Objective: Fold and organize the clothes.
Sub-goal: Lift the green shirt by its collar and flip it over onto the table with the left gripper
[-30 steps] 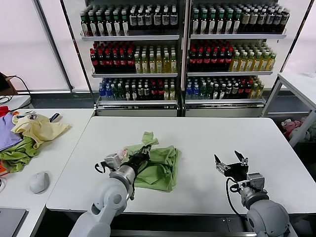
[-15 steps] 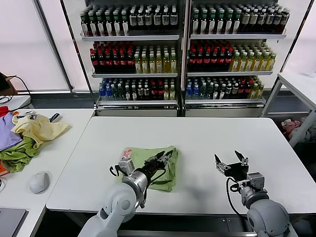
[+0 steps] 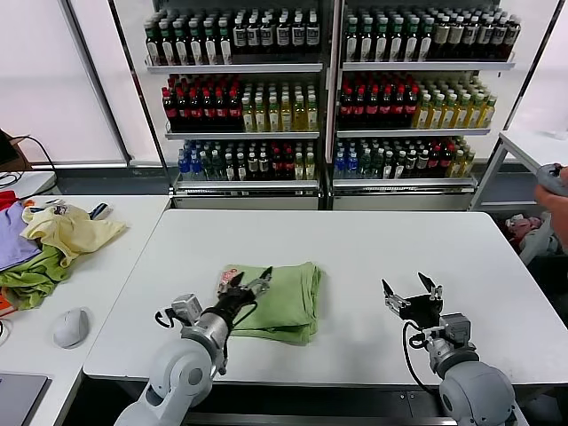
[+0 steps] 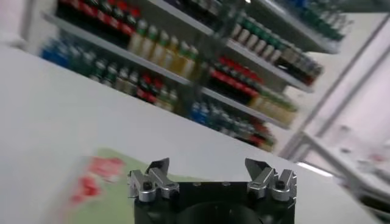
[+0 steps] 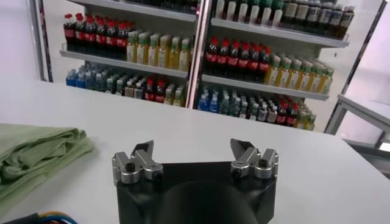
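Head view shows the shirt [image 3: 277,299] lying folded mid-table, so folding looks done and only tidying remains; left gripper [image 3: 251,285] at its near-left edge and right gripper [image 3: 411,291] well apart both gape empty.

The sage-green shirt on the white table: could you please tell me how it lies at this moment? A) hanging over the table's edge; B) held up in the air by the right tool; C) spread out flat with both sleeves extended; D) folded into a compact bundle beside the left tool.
D: the sage-green shirt lies folded on the table, with the left tool open over its edge and the right tool open, well apart.
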